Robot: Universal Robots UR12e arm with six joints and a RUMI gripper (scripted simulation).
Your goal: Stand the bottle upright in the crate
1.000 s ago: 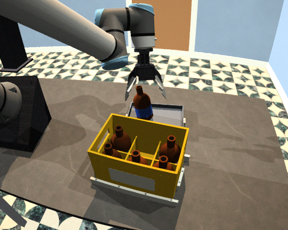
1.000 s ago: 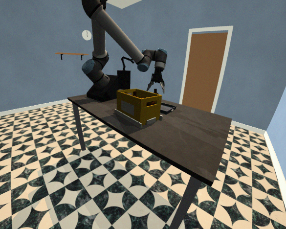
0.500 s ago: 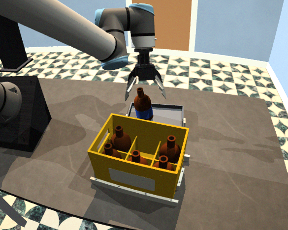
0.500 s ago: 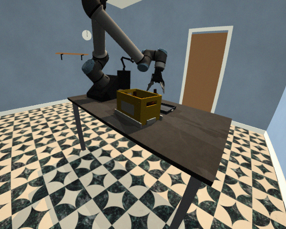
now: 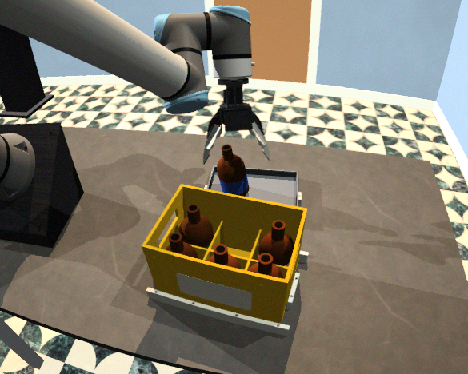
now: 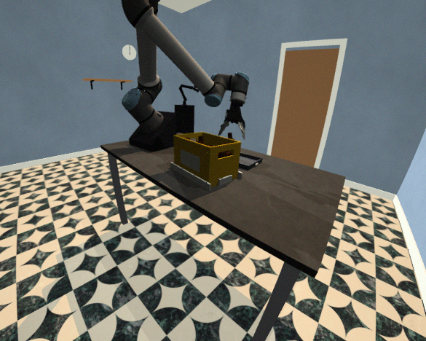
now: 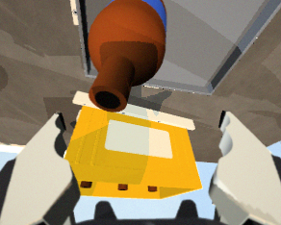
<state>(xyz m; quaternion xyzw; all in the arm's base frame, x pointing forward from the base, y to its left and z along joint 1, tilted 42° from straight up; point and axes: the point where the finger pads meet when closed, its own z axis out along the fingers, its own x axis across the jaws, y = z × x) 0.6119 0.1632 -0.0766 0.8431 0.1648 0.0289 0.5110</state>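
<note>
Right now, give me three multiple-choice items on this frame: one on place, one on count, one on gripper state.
1. Where is the blue-labelled bottle?
A. In the crate
B. On the tray, behind the crate
C. On the floor

2. How many bottles are inside the crate?
A. Three
B. Five
C. Six

3. What state is the gripper in?
A. Open, holding nothing
B. Shut on the bottle neck
C. Shut on the crate wall

Answers:
1 B: the blue-labelled bottle rises from the tray, beyond the back wall of the crate.
2 B: five brown tops show in the crate; the back middle cell is free.
3 A: the gripper hangs above the bottle with its fingers spread wide.
</note>
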